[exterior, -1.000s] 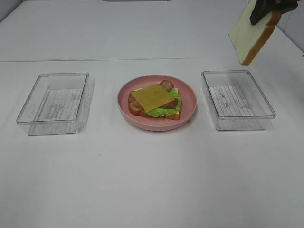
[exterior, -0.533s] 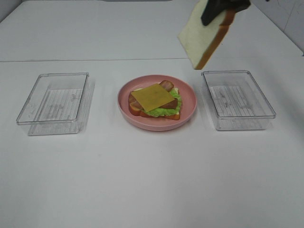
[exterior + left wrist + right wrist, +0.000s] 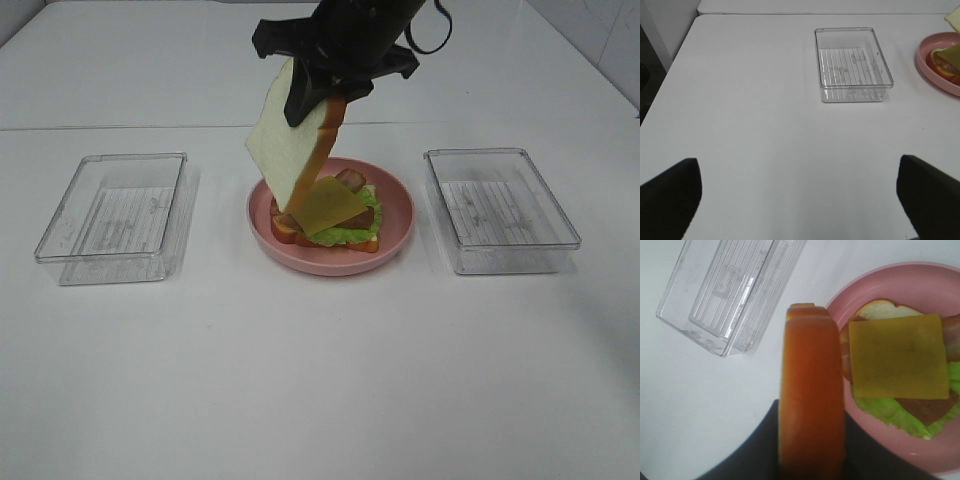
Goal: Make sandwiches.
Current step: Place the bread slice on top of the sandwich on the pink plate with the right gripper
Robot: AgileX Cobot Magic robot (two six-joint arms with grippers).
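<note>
The near part of the white surface [image 3: 320, 380] lies bare in the high view. In the left wrist view the left gripper [image 3: 799, 197] hangs high over this surface with its dark fingers [image 3: 670, 192] spread wide and nothing between them. Farther back, three things stand in a row. On the left is a clear plastic box [image 3: 115, 215], also seen ahead of the left gripper in its wrist view. In the middle is a round pink plate [image 3: 395, 235], and on the right a second clear box [image 3: 500, 210], well apart from the plate. On the plate sits the open sandwich [image 3: 330, 215]: a bottom bread slice with orange-brown crust, ruffled green lettuce, brown bacon and a yellow cheese square on top. Above the plate's left part the right gripper [image 3: 310, 100] reaches in from the far side, its fingers pinching the top bread slice [image 3: 285, 150] by its upper edge. The slice hangs tilted, white face toward the left, its lower corner over the stacked fillings; whether it touches them cannot be told. In the right wrist view the slice's crust edge [image 3: 812, 400] runs straight out from the gripper, beside the cheese.
</note>
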